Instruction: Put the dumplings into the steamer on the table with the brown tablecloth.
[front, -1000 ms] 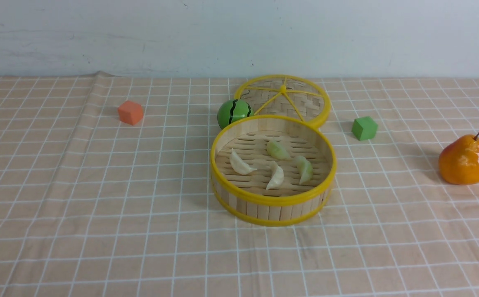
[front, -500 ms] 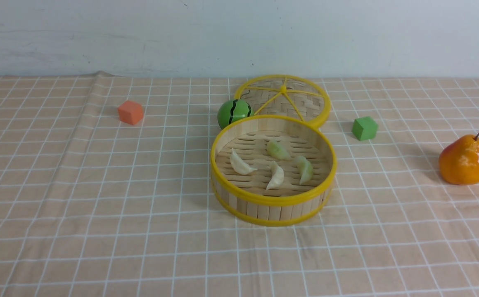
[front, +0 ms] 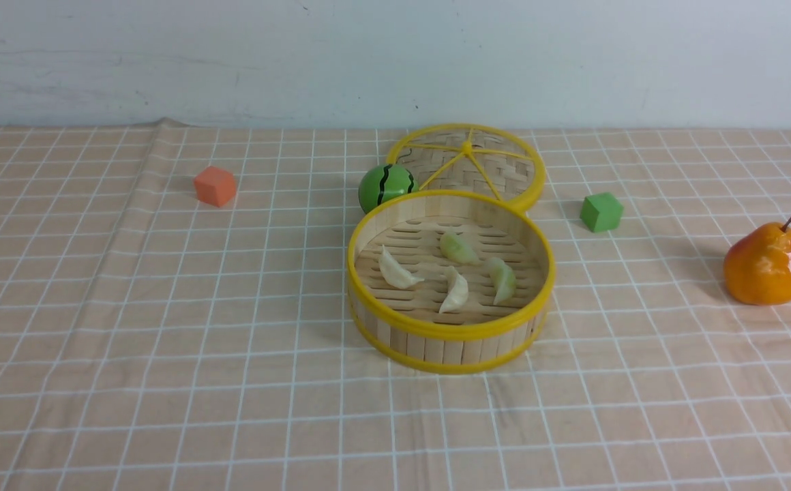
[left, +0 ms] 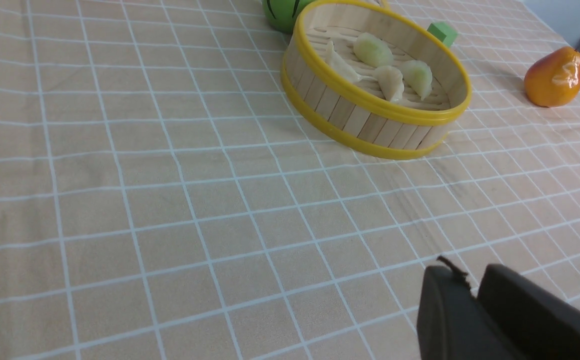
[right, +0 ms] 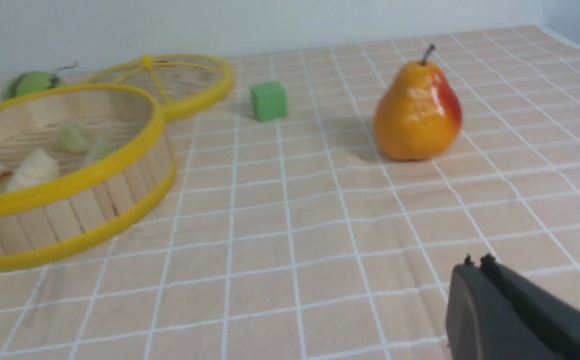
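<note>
Front view: we see the table (front: 95, 382) fully draped in the brown tablecloth (front: 163, 286), a light peach-brown cloth with a thin white grid and a few creases.

Next in size, the steamer (front: 451, 333) stands upright near the middle of the cloth. All four dumplings rest on its slatted floor:
- white dumpling (front: 395, 270), toward the robot's left;
- second white dumpling (front: 457, 292), nearest the front rim;
- green dumpling (front: 459, 248), toward the back;
- second green dumpling (front: 503, 279), toward the robot's right.

We find the woven lid (front: 467, 164) lying flat behind the steamer, touching or just beside its back rim; we cannot tell which. A pear (front: 765, 264) stands upright far to the robot's right, well apart from the steamer. A striped green ball (front: 386, 185) sits just beside the steamer's back left rim. A green cube (front: 601, 211) lies to the right of the lid, and an orange cube (front: 215, 185) lies well to the left.

Neither arm appears in the front view. In the left wrist view, the left gripper (left: 470, 300) hangs above bare cloth, holding nothing, its jaws slightly open, with a small gap between them. In the right wrist view, the right gripper (right: 476, 262) is closed and empty, above bare cloth near the pear.

We read no brands, labels or writing on any item.
</note>
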Available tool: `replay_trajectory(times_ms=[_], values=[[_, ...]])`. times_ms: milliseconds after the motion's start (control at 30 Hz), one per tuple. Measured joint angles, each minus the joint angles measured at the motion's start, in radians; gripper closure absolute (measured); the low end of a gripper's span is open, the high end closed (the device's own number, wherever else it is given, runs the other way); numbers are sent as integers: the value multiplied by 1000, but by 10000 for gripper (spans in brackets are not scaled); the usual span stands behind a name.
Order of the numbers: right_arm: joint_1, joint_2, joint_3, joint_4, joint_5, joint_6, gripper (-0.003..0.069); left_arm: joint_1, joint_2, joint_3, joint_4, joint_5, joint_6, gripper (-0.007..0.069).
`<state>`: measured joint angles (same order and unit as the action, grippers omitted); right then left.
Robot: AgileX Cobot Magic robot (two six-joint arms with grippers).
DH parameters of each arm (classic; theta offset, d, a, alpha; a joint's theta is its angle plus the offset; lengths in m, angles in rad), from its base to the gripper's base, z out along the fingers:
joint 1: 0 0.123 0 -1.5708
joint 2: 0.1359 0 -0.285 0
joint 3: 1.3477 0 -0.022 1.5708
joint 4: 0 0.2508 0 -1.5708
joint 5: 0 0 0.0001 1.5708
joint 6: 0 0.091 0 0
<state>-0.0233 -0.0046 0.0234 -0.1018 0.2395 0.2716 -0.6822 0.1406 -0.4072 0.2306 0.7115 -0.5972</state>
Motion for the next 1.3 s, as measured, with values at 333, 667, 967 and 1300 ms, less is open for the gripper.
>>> replay_trajectory(times_ms=[333,667,967,1300], values=[[-9,-5,-1,-12,109,-1,680,0,0,0,0,1,0,533],[49,-5,-7,-9,144,-8,680,0,0,0,0,2,0,517],[49,-5,-7,-5,144,-9,676,0,0,0,0,4,0,511],[49,-5,-7,-5,145,-9,668,0,0,0,0,6,0,498]])
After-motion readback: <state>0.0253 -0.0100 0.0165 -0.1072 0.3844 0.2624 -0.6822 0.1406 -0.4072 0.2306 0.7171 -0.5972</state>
